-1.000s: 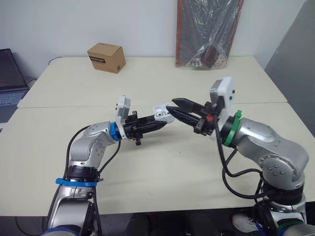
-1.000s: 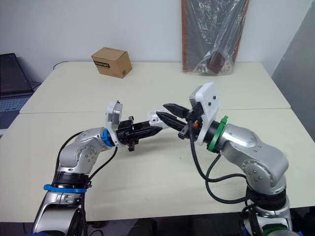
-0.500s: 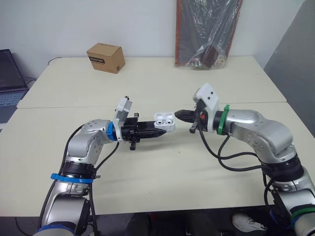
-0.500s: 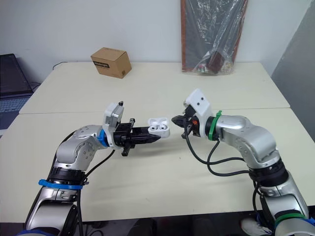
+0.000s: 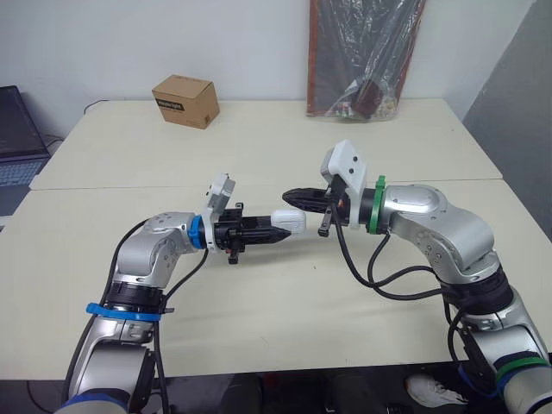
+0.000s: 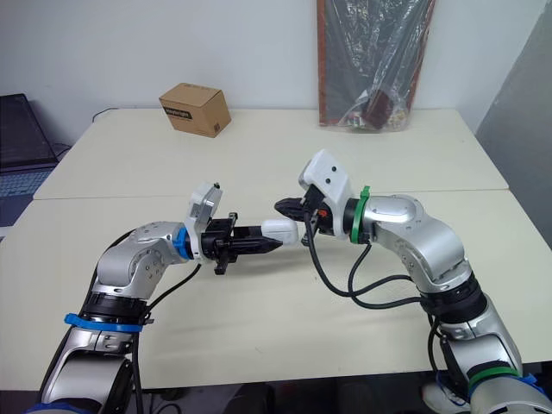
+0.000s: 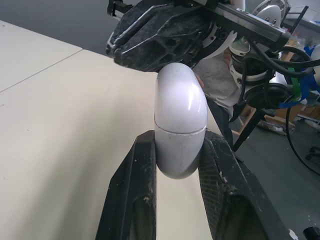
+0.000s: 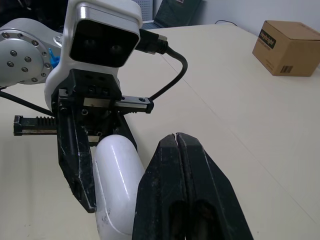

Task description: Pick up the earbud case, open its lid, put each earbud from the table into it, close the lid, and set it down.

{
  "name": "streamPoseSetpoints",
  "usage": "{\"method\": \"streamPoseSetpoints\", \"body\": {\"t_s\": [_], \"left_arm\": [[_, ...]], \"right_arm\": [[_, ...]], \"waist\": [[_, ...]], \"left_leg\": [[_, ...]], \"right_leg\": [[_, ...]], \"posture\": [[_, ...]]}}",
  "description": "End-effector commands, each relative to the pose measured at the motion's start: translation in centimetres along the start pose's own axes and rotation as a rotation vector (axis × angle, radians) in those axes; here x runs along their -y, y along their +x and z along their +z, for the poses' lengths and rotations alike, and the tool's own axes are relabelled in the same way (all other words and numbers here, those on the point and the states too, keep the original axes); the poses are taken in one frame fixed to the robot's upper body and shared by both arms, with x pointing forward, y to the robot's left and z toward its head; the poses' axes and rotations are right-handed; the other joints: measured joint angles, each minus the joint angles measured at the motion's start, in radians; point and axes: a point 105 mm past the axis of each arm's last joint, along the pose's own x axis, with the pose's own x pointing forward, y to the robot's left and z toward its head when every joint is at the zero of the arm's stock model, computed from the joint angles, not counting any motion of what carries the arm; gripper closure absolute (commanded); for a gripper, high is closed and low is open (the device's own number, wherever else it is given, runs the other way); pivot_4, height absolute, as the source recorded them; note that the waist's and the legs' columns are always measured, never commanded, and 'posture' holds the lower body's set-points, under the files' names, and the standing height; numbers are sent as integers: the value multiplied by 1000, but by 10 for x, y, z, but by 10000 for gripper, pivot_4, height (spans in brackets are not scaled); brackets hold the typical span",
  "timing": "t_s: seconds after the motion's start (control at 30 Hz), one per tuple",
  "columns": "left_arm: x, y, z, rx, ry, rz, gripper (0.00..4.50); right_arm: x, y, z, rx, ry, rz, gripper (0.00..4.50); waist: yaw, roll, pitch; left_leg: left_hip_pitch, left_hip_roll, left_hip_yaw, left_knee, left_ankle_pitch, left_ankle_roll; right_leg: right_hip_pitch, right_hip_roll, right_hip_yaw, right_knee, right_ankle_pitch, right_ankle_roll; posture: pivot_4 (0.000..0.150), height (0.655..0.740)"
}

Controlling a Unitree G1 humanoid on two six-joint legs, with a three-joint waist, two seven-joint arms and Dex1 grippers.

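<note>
Both arms inward; left gripper (image 5: 278, 231) clamps earbud case (image 5: 291, 221), right gripper (image 5: 293, 195) atop.

The earbud case (image 7: 180, 130) is seen in glossy white, crossed by a thin darker seam line. The fingers of the left gripper (image 5: 274, 232) and right gripper (image 8: 176, 139) are shown in matt black, the camera housings above them in white. A blue ring (image 5: 198, 231) is worn on the silver left arm, a green ring (image 5: 376, 204) on the right. The table (image 5: 285, 138) is coloured pale cream. The cardboard box (image 5: 185, 100) is brown, marked with a small dark-printed label.
</note>
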Motion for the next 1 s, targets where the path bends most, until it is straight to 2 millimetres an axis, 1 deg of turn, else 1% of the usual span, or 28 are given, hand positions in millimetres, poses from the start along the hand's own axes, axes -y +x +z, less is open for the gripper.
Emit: {"method": "streamPoseSetpoints", "body": {"t_s": [0.03,0.13,0.23,0.3,0.37,0.43,0.53,0.63,0.73,0.87,1.0], "left_arm": [[-3,2,20,54,38,7,36490],[-5,2,23,67,34,15,36490],[-6,2,23,68,28,26,36490],[-12,3,19,35,20,79,36490],[-27,2,9,-37,-6,195,36490],[-39,-1,-2,-97,-54,293,36490],[-49,-2,-17,-156,-165,366,36490],[-52,2,-21,-152,-278,359,36490],[-55,5,-24,-151,-366,351,36490],[-64,4,-32,-163,-398,376,36490],[-65,5,-41,-194,-420,376,36490]], "right_arm": [[-9,-4,8,26,-40,17,44873],[-13,-5,6,19,-42,23,44873],[-12,-6,3,7,-43,10,44873],[-1,-11,1,-10,-12,-47,44873],[14,-22,0,-18,33,-123,44873],[19,-32,-1,-24,38,-163,44873],[15,-46,-14,-55,15,-164,44873],[14,-55,-29,-97,12,-175,44873],[13,-60,-40,-123,17,-179,44873],[12,-63,-49,-143,28,-181,44873],[9,-64,-51,-145,35,-178,44873]], "waist": [[0,0,0],[0,0,0],[0,0,0],[0,0,0],[0,0,0],[1,0,0],[3,0,0],[1,0,0],[1,0,0],[-1,0,0],[-2,0,0]], "left_leg": [[0,0,0,0,0,0],[0,0,0,0,0,0],[0,0,0,0,0,0],[0,0,0,0,0,0],[0,0,0,0,0,0],[0,0,0,1,0,0],[0,-1,-1,0,0,0],[-1,-1,0,0,0,0],[-1,-1,0,0,0,0],[1,-1,0,0,0,0],[1,-1,0,0,0,0]], "right_leg": [[0,0,0,0,0,0],[0,0,0,0,0,0],[0,0,0,0,0,0],[0,0,0,0,0,0],[0,0,0,1,0,0],[0,0,0,1,0,0],[1,0,0,0,0,0],[0,-1,0,0,0,0],[0,0,0,0,0,0],[1,0,0,1,-1,2],[1,0,0,1,-2,4]], "posture": [[1500,7400],[1500,7400],[1500,7400],[1500,7400],[1500,7400],[1500,7400],[1500,7400],[1500,7400],[1500,7400],[1500,7400],[1500,7400]]}}
